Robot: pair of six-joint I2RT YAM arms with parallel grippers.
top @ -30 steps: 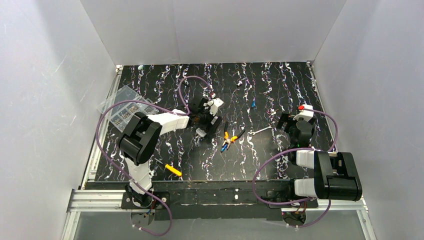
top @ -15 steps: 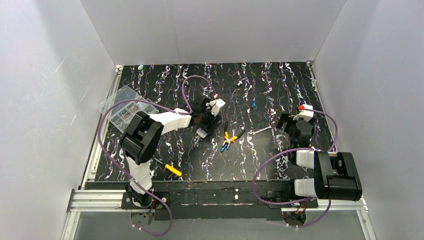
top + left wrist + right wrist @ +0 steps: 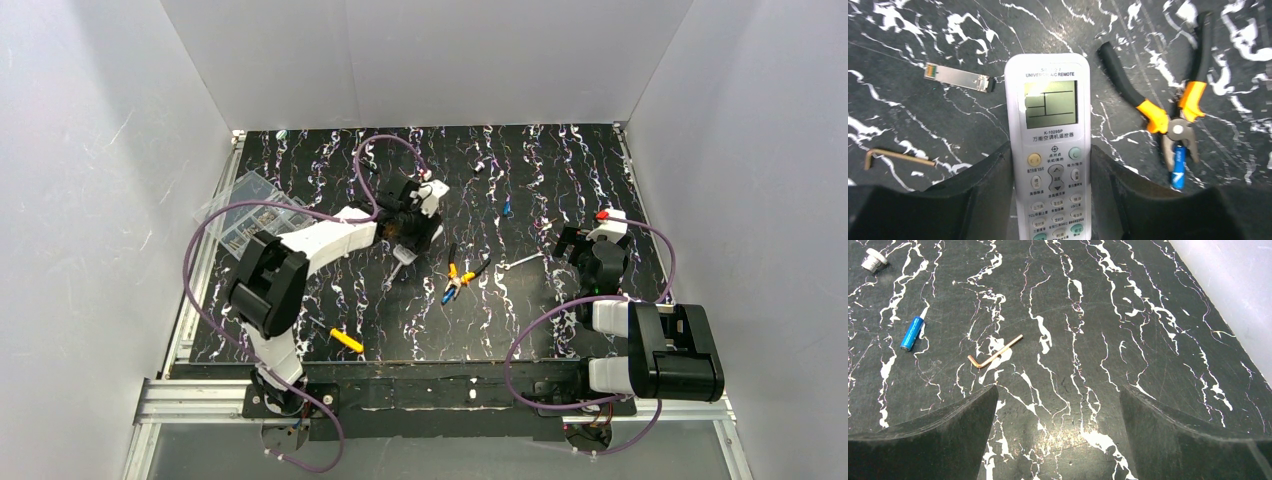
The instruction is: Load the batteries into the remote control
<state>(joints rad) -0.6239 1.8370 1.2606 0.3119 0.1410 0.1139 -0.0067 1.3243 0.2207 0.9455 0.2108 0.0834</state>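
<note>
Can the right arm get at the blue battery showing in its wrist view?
Probably yes. The right hand is open and empty, and the battery lies free on the mat ahead to its left; the hex key sits apart, not blocking.

Contents, left wrist view:

1. Remote control: white, face up, pale display toward its far end, rows of buttons below, near end cut off by the frame edge.
2. Left gripper: black fingers set against both long sides of the remote's button half, clamping it.
3. Pliers: right of the remote, black handles with orange collars, handles spread toward the far side, nose pointing to the near side.
4. Battery: one blue cell, lying at the pliers' nose; contact unclear.
5. Metal plug-in module: silver, left of the remote's far end.
6. Hex key: bronze, L-shaped, far left.
7. Table: black, white-veined.
</note>
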